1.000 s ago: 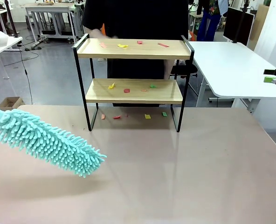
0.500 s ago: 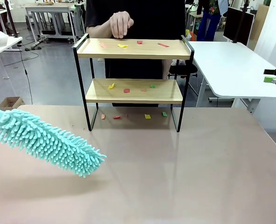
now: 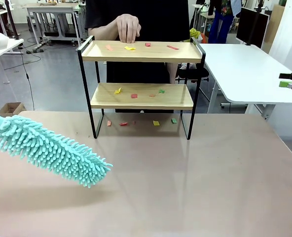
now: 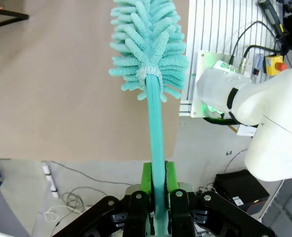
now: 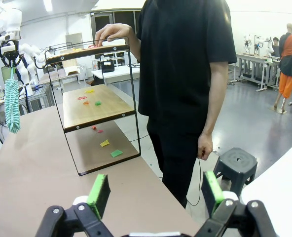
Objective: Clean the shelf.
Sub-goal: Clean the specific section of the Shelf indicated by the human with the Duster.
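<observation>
Left gripper (image 4: pixel 157 174) clamped a fluffy teal duster (image 3: pixel 50 149); right gripper (image 5: pixel 156 191) stood open. Level strokes would best sweep coloured scraps (image 3: pixel 129 48) off the black-framed wooden shelf (image 3: pixel 141 58).

Grey floor (image 3: pixel 52 74), white tables (image 3: pixel 244 69), a dark stool (image 5: pixel 237 162).

Even, bright indoor light falls from overhead. In the front view the shelf (image 3: pixel 142 74) is sharp. A soft, diffuse shadow lies on the table (image 3: pixel 210 187) beneath the duster (image 3: pixel 52 150), nearer the camera and left of the shelf, and faint reflections of the shelf's legs run forward from it. In the right wrist view, wide-angle distortion bows the shelf's frame, and a ceiling light strip (image 5: pixel 48 5) glares above the shelf.
</observation>
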You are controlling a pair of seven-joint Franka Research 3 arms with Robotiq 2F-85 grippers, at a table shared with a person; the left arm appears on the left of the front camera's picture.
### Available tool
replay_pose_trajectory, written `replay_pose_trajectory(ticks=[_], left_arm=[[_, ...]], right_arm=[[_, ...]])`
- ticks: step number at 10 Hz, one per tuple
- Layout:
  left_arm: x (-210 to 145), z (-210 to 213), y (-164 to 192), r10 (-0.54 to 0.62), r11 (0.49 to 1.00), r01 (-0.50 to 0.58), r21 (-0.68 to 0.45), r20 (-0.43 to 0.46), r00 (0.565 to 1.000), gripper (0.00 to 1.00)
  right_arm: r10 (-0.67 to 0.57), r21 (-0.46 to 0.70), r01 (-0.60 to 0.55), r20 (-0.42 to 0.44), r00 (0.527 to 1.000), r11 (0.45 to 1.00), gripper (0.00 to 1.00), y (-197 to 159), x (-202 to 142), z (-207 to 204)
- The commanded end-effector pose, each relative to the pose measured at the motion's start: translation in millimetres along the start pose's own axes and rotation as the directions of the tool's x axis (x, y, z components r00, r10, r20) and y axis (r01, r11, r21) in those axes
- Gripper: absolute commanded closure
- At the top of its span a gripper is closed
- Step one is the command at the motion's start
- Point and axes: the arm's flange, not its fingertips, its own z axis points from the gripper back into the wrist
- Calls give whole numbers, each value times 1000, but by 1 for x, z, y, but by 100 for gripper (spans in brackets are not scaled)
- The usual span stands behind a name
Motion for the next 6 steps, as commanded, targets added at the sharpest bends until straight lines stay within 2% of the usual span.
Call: replay_pose_trajectory(ticks=[1, 6], left_arm=[[-2, 2, -1, -5, 1000, 5, -4, -6, 1000, 87], [-2, 2, -1, -5, 1000, 5, -4, -6, 1000, 87]], right_arm=[[8, 3, -8, 2, 1000, 1000, 0, 1, 4, -2], [8, 3, -8, 2, 1000, 1000, 0, 1, 4, -2]])
